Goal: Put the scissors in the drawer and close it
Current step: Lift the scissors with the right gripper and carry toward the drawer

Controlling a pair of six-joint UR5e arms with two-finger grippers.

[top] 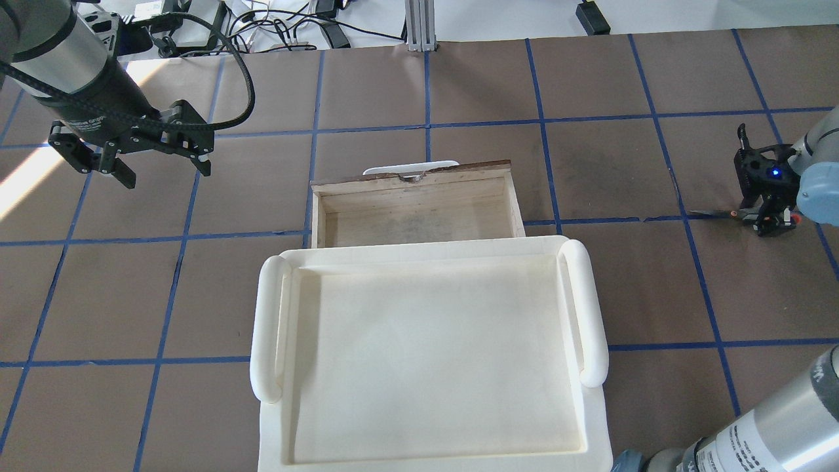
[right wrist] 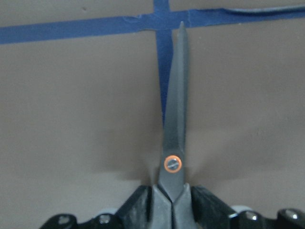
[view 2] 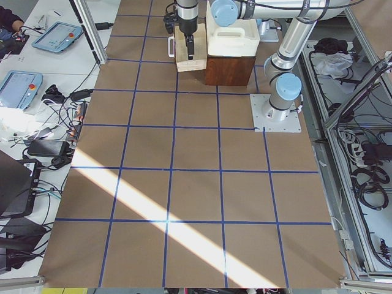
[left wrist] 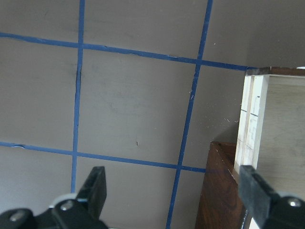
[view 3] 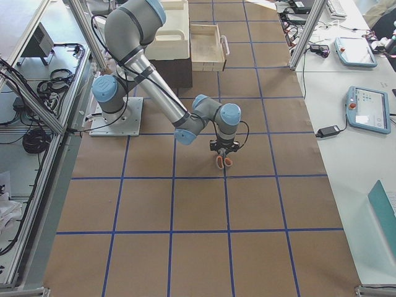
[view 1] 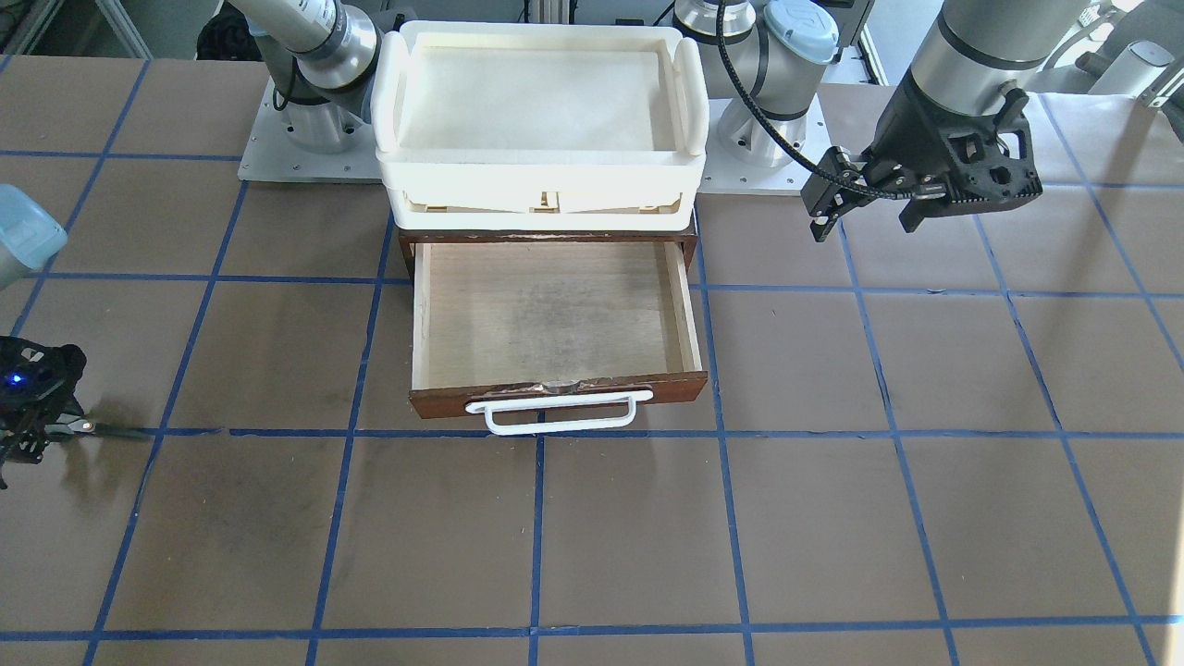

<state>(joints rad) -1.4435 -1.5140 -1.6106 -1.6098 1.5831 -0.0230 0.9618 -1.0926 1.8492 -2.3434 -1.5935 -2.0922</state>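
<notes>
While the drawer (view 1: 553, 310) sits open, right gripper (right wrist: 171, 196) clamps scissors (right wrist: 174, 119) — left gripper (left wrist: 174, 188) spread.

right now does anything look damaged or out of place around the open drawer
On the shallow pale-wood drawer, the dark reddish-brown front panel has a ragged, chipped-looking spot at the middle of its top edge, just above the white bar handle. Nothing else stands out.

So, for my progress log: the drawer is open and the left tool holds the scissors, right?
No. The right tool holds the scissors, as the right wrist view shows; the left tool is open and empty. The drawer is open.
</notes>
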